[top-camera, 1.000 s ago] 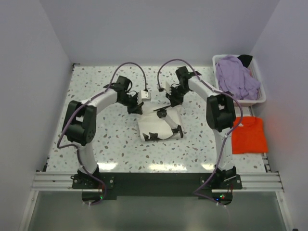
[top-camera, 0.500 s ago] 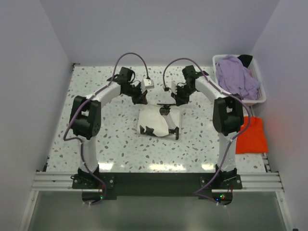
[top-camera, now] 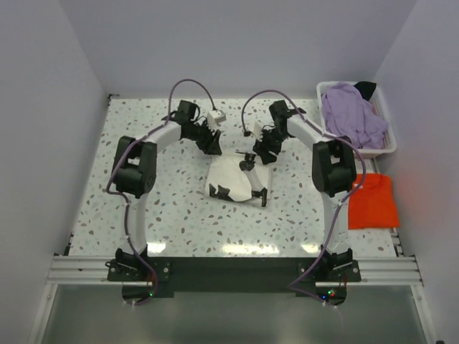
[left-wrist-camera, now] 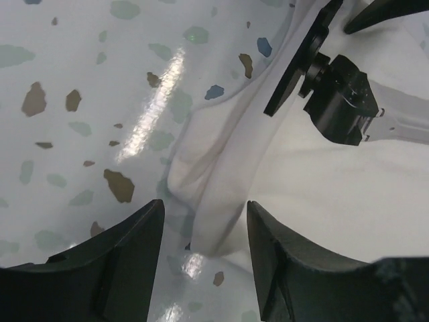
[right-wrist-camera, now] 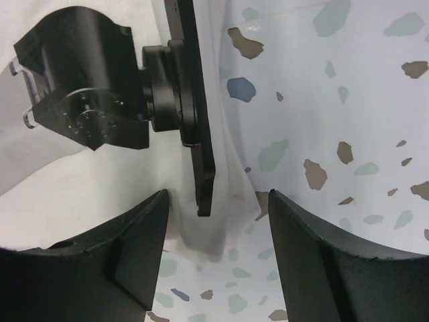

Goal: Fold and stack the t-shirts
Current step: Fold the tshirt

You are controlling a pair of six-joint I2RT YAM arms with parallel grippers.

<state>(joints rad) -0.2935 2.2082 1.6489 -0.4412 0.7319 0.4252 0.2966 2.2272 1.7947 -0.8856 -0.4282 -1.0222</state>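
A cream-white t-shirt (top-camera: 233,180), folded into a small block, lies mid-table with black shapes showing on its surface. My left gripper (top-camera: 213,146) hovers at its far left corner, open; in the left wrist view the gripper (left-wrist-camera: 204,268) has the loose cloth corner (left-wrist-camera: 211,215) lying on the table between its fingers (left-wrist-camera: 120,268), untouched. My right gripper (top-camera: 259,153) is open at the far right corner; in its wrist view the gripper (right-wrist-camera: 218,268) straddles a limp white edge (right-wrist-camera: 221,228). The orange-red t-shirt (top-camera: 373,202) lies folded at the right. A lavender t-shirt (top-camera: 351,115) fills the basket.
The white plastic basket (top-camera: 381,151) stands at the back right corner, with a dark item (top-camera: 366,88) at its far end. Grey walls close in the speckled table (top-camera: 143,215) on three sides. Both arms arch over the table's back half.
Both grippers have gone from shut to open and let go of the white shirt's far edge, which now rests on the table. The shirt shifted slightly left.
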